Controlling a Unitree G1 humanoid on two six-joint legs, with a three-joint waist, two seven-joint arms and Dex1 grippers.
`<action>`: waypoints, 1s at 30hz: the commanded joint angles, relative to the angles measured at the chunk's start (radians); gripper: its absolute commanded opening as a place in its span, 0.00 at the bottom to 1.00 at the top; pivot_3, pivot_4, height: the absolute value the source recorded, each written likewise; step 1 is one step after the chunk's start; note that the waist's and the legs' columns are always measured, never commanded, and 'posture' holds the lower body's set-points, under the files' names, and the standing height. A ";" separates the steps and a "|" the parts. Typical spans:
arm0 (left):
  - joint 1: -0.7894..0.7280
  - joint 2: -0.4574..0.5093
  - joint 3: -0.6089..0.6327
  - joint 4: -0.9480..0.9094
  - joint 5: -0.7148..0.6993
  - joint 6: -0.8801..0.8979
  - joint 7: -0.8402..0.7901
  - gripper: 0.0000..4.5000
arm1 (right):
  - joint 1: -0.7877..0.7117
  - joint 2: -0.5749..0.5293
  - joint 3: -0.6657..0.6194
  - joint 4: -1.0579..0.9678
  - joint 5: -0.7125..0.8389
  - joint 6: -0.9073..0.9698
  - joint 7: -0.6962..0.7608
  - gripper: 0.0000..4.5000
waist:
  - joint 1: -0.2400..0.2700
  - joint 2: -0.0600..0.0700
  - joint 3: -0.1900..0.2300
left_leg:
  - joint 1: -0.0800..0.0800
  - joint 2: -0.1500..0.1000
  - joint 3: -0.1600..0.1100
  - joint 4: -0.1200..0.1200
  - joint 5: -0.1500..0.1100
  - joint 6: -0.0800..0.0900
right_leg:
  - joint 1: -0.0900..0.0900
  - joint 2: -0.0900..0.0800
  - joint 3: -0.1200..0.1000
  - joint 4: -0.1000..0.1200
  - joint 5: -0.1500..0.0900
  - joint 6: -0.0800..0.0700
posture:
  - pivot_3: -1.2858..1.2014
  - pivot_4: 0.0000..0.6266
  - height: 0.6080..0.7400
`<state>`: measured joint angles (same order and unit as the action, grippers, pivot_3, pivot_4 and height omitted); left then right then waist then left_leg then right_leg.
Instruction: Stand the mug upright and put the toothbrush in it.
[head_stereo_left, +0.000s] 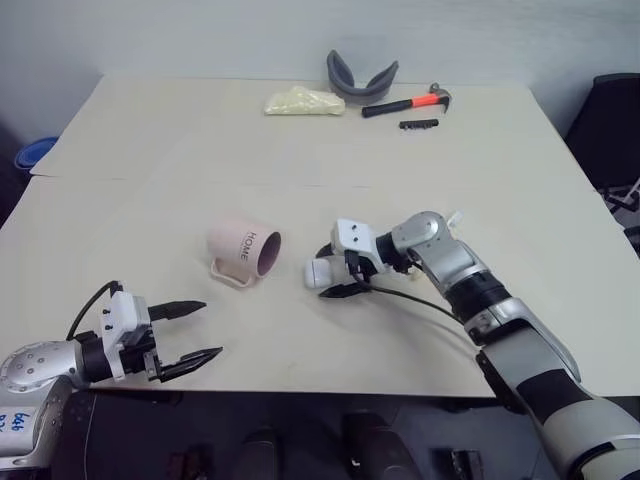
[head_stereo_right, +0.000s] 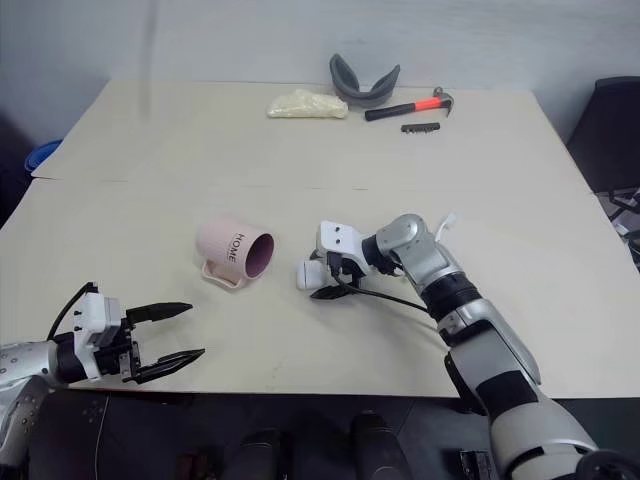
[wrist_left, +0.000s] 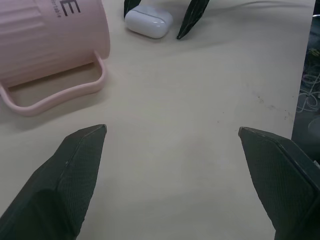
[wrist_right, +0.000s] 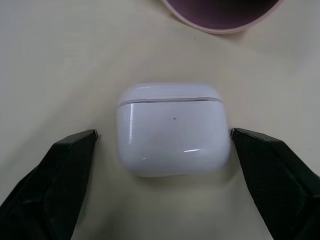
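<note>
The left pincer (head_stereo_left: 192, 330) hangs over the near edge of the counter (head_stereo_left: 300, 170), its two black fingers spread wide with nothing between them, pointing toward the middle of the surface. A little farther in lies the mug (head_stereo_left: 244, 249), pale pink, tipped on its side with the dark maroon mouth facing the right arm and the loop handle flat against the counter on the near side ("HOME" reads along its flank). Just beside that mouth sits a small white earbud case (wrist_right: 173, 129), and the right pincer (head_stereo_left: 330, 275) has its fingers wide on either side of the case, one tip on each flank, not closed on it; from the wrist camera a sliver of gap shows at both sides. Behind the right wrist a slim white tip pokes up, which may be the toothbrush (head_stereo_left: 454, 217), though the arm hides most of it and I cannot be sure. Along the far edge lie a pale yellow bag (head_stereo_left: 303, 101), a grey curved band (head_stereo_left: 360, 78), an orange-handled hammer (head_stereo_left: 406, 102) and a small black piece (head_stereo_left: 419, 124)
</note>
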<state>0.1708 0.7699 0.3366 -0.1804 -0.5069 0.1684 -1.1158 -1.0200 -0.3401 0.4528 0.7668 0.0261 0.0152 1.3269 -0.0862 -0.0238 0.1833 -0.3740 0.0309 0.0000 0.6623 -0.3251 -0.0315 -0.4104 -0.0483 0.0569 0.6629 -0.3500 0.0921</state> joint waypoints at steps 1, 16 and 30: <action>0.014 0.006 0.038 -0.017 -0.018 -0.008 0.000 1.00 | -0.017 0.040 -0.004 0.081 -0.038 -0.060 0.007 0.91 | -0.002 0.000 0.000 | 0.000 0.000 0.000 0.000 0.000 0.000 | 0.000 0.000 0.000 0.000 0.000 0.000 | 0.52 0.24 1.00; -0.015 -0.023 -0.013 -0.059 -0.034 0.002 -0.005 1.00 | 0.206 -0.143 -0.355 -0.492 0.243 0.248 -0.014 0.61 | 0.009 0.003 0.002 | -0.001 -0.001 0.000 0.000 0.000 -0.001 | 0.000 -0.002 -0.001 0.001 0.000 0.000 | 0.52 0.24 1.00; -0.081 -0.059 -0.111 -0.153 -0.089 0.058 -0.005 1.00 | 0.677 -0.730 -0.759 -0.158 0.123 0.043 -0.241 0.61 | 0.028 0.003 0.002 | 0.008 -0.001 0.011 0.000 -0.001 0.003 | 0.006 0.004 0.004 -0.003 0.002 0.003 | 0.52 0.24 1.00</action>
<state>0.0988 0.7074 0.2211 -0.3199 -0.5841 0.2312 -1.1152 -0.3338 -1.0485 -0.2854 0.5627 0.1612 0.1438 1.1101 -0.0584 -0.0203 0.1854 -0.3642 0.0310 0.0120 0.6625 -0.3261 -0.0285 -0.4041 -0.0437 0.0611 0.6612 -0.3480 0.0948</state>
